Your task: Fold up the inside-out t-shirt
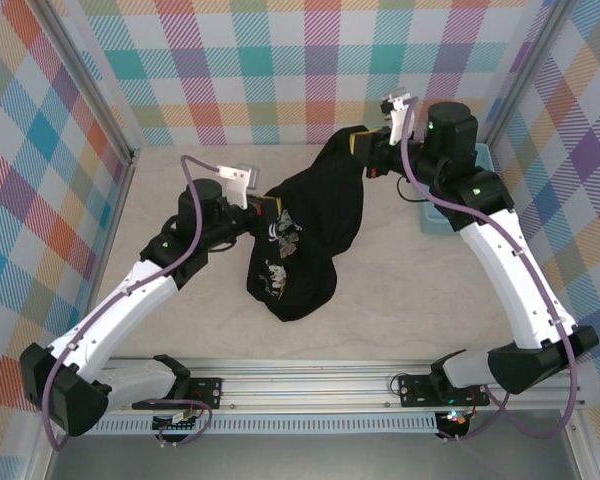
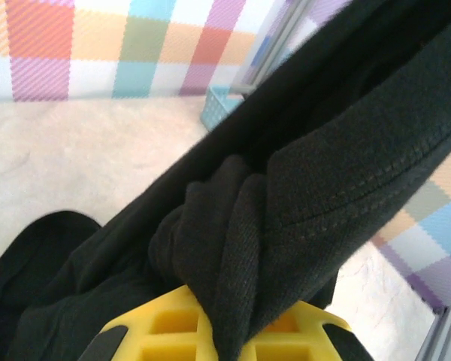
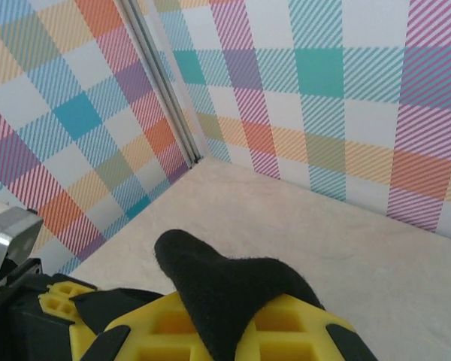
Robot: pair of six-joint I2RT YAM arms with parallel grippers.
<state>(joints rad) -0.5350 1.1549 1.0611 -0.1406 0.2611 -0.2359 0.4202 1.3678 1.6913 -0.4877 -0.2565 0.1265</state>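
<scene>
The inside-out t-shirt (image 1: 315, 215) is black with white print showing and hangs stretched between both grippers, its lower end bunched on the table. My left gripper (image 1: 263, 208) is shut on the shirt's left side. In the left wrist view the yellow fingers (image 2: 158, 327) pinch a thick fold of hemmed black cloth (image 2: 323, 173). My right gripper (image 1: 358, 148) is shut on the shirt's upper right end, higher and farther back. In the right wrist view a small black tip of cloth (image 3: 218, 282) pokes out between the yellow fingers (image 3: 301, 331).
A light-blue basket (image 1: 435, 220) stands at the right wall, partly behind the right arm, and its corner (image 2: 219, 105) shows in the left wrist view. Checked walls close the left, back and right sides. Bare table (image 1: 410, 300) lies in front of the shirt.
</scene>
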